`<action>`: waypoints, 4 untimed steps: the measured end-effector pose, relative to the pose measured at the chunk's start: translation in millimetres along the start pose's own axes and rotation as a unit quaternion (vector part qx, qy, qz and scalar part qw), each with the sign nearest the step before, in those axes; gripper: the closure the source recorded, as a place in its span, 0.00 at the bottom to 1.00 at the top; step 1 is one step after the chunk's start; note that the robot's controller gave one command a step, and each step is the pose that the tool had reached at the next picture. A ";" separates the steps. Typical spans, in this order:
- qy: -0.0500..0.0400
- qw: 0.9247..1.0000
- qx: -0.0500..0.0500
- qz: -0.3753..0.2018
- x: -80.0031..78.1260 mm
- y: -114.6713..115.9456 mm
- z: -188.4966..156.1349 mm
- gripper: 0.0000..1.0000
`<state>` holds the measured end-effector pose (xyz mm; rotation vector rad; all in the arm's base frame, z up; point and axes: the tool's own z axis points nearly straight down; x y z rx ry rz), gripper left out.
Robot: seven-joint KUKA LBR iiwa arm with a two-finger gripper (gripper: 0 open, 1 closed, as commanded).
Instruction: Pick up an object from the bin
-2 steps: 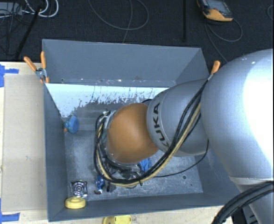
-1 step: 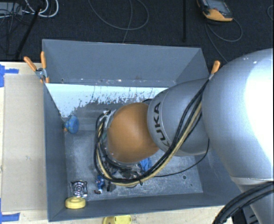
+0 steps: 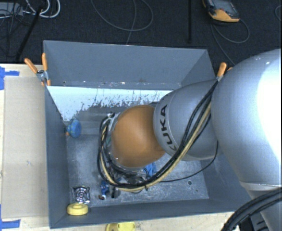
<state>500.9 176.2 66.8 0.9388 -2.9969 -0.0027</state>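
A blue scrap [image 3: 150, 169] peeks out from under the robot's orange cover [image 3: 136, 136] in the lower middle of the frame, on the floor of the grey bin [image 3: 126, 66]. The cover hides most of it, so what kind of thing it is cannot be told. The gripper [image 3: 116, 181] hangs low over this patch of the floor, a dark mass just beneath the cover. Whether it is open or closed, or has anything in it, cannot be told from above. Black and yellow cables [image 3: 102, 148] loop around the cover's left and lower edges. Just left of the gripper lies a small blue-and-dark bit [image 3: 104, 190], close to the bin's near wall. Further left, in the bin's lower left corner, sits a round silver piece [image 3: 80, 194] with a patterned face. A flat yellow disc [image 3: 77, 209] lies just below it, touching or nearly so. Well apart from these, against the left wall at mid-height of the frame, rests a rounded blue thing [image 3: 74, 128]. The silver arm [image 3: 193, 124] enters from the right of the frame and covers the bin's right side.
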 end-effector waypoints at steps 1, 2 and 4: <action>0.004 1.000 -0.001 0.000 2.6 0.7 -21.3 1.00; 0.001 1.000 0.000 0.000 0.9 0.2 -42.1 1.00; -0.002 1.000 0.001 0.002 0.0 0.7 -63.4 1.00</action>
